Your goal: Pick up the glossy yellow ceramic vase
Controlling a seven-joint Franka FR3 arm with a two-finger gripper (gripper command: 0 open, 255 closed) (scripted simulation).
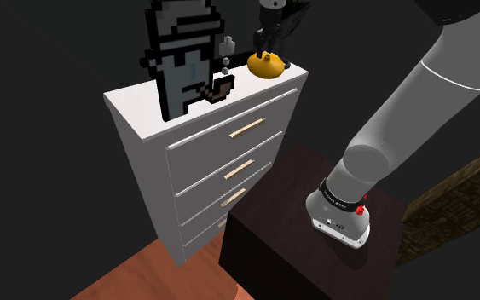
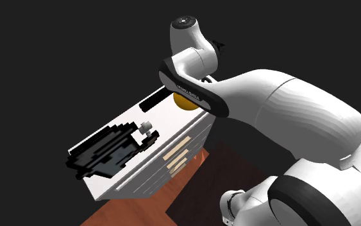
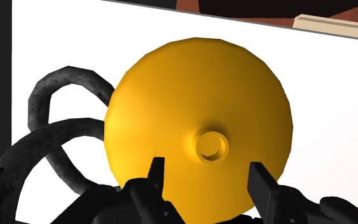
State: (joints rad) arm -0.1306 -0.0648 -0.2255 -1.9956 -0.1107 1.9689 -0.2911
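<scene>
The gripper (image 3: 206, 175) is hanging right over the vase (image 3: 199, 127). Its two fingers (image 3: 262, 184) are standing apart and holding nothing. The vase is sitting just under the gripper, on top of the white dresser (image 3: 336, 95). Its little neck (image 3: 211, 145) is lining up with the gap between the fingers, and nothing is touching it. The vase is looking round, hard and shiny, so it may be slippery and could break if dropped. The fat belly is looking too wide to squeeze. The small neck seems the best place to pinch, gently but firmly.
</scene>
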